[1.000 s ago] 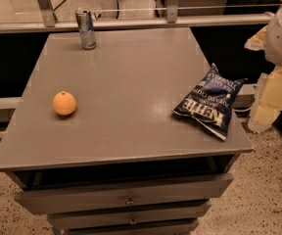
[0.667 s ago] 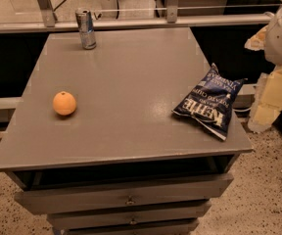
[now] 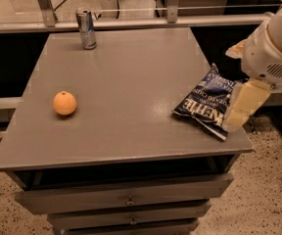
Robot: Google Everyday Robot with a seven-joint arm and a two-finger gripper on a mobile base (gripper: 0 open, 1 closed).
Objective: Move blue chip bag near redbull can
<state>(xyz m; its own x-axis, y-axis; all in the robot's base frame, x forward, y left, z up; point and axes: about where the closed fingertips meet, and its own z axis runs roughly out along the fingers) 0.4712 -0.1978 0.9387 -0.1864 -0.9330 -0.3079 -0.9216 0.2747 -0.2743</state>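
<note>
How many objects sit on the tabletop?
3: redbull can at the far left, orange at the near left, blue chip bag at the right edge, end effector beside it.

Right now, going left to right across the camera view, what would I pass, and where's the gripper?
Orange → drink can → chip bag → gripper, which hangs at the right edge of the table, overlapping the bag's right end.

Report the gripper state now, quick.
Gripper: open. It is at the right edge of the table, above the right end of the blue chip bag.
</note>
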